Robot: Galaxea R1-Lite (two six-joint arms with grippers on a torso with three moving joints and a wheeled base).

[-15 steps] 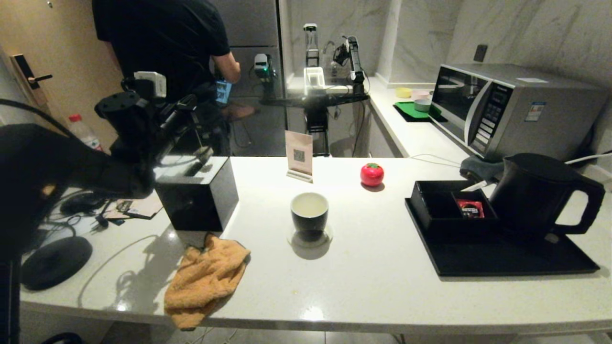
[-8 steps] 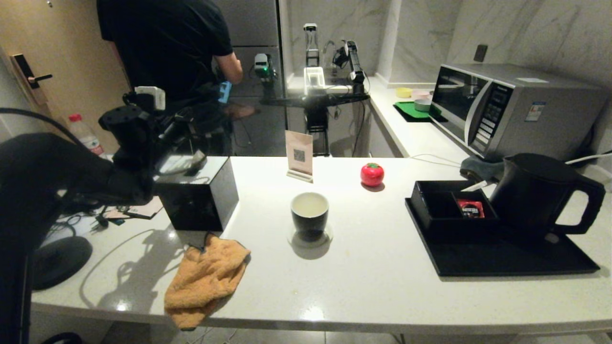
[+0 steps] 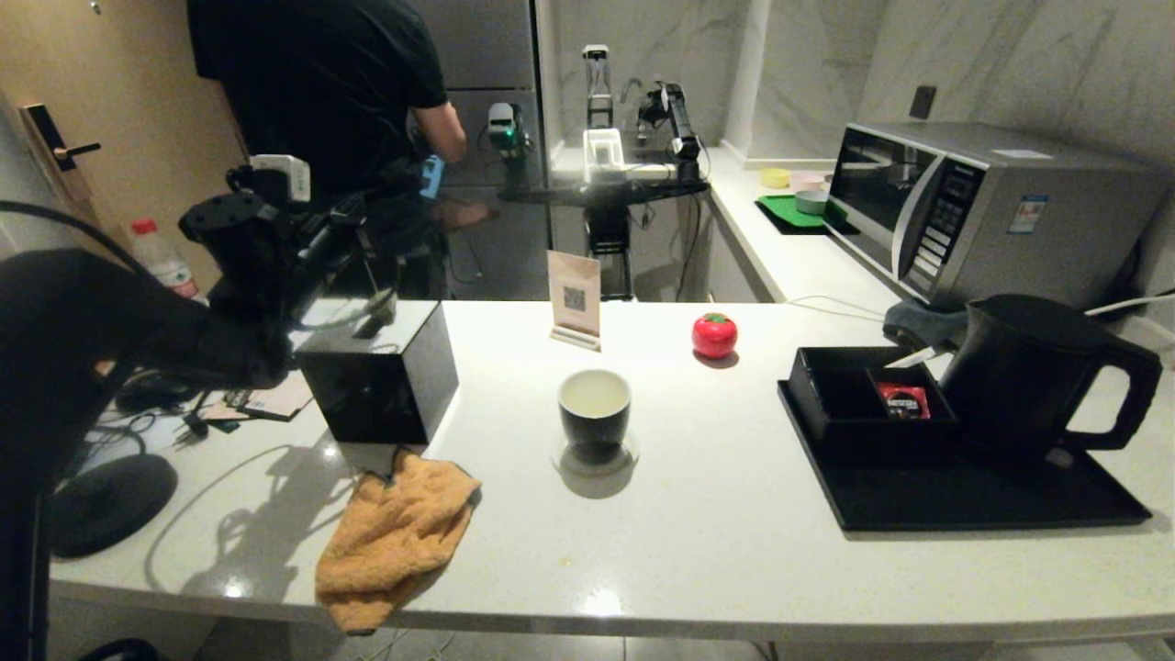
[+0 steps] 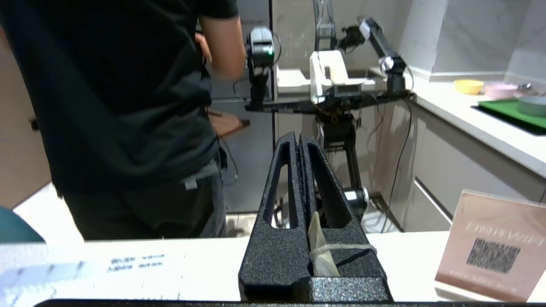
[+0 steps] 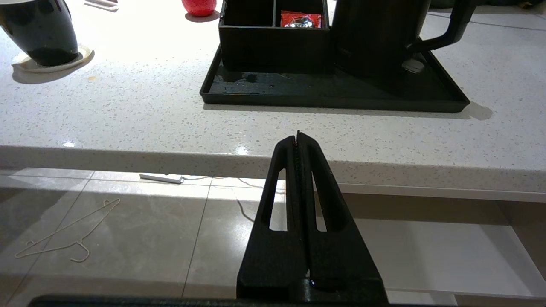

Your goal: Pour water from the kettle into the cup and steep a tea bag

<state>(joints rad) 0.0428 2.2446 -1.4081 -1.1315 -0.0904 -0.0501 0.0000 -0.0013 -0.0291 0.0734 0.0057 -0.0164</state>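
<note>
White speckled counter [image 3: 698, 514] in marble-walled kitchen; both tools pressed together, left tool [image 4: 300, 138] pinching tea bag [image 4: 320, 251].

The red sachet [image 3: 902, 399] in the black organizer [image 3: 831, 381] reads "NESCAFÉ".

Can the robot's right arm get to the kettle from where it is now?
Probably yes. The right gripper hangs shut below the counter edge, in front of the black tray. The kettle stands at the tray's back, handle outward, with nothing in front of it. The arm would have to rise first.
</note>
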